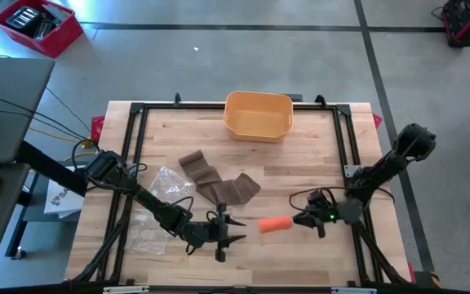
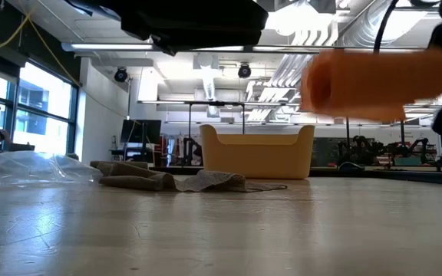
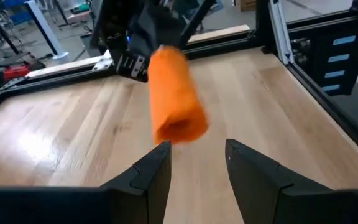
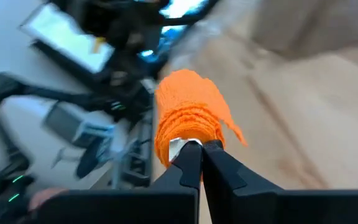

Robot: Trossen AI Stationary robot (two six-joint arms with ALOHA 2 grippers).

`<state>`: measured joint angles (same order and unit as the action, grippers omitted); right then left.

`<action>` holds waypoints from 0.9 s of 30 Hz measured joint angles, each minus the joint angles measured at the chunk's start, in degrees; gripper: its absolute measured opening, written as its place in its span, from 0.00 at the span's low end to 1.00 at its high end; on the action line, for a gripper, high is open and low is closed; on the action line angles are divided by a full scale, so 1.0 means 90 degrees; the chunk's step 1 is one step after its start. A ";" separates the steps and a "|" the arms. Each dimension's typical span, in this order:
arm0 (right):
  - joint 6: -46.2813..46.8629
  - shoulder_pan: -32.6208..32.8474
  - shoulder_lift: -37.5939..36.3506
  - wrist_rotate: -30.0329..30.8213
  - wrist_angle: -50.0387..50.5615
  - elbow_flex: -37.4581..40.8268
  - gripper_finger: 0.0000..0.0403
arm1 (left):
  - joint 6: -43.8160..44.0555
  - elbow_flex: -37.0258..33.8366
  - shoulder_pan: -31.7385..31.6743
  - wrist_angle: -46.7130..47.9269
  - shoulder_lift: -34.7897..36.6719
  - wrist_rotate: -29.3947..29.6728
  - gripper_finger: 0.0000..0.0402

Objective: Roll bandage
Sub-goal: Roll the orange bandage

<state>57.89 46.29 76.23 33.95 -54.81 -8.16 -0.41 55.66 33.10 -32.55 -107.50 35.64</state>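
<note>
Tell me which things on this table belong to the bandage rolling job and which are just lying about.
Job:
orange bandage roll, pinched in the right gripper
left gripper, fingers open, facing the roll's end

Lying about:
yellow bin
brown cloth
clear plastic bag

The bandage roll (image 1: 275,224) is bright orange. The loose bandage (image 1: 219,181) is brown. The bin (image 1: 258,115) at the counter's (image 1: 317,167) far edge is yellow-orange. The counter is pale wood with black rails.
</note>
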 joint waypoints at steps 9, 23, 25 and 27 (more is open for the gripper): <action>-0.2635 -0.0516 -0.0002 -0.2033 -0.2374 -0.0002 0.00 | -0.0385 0.0000 -0.0014 -0.1488 -0.0002 -0.0257 0.37; -0.3720 -0.1108 -0.0002 -0.4163 -0.2613 -0.0774 0.00 | -0.2137 0.0326 -0.0485 -0.3010 -0.0002 -0.2123 0.37; -0.3856 -0.1177 -0.0002 -0.4311 -0.2592 -0.0872 0.00 | -0.2367 0.0549 -0.0500 -0.2790 -0.0005 -0.2225 0.37; -0.3885 -0.1240 -0.0002 -0.4335 -0.2552 -0.0919 0.00 | -0.2702 0.0835 -0.0498 -0.2678 -0.0081 -0.2242 0.37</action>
<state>22.93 35.13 76.20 -5.06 -77.78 -16.43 -24.73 63.18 28.62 -56.66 -108.24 15.46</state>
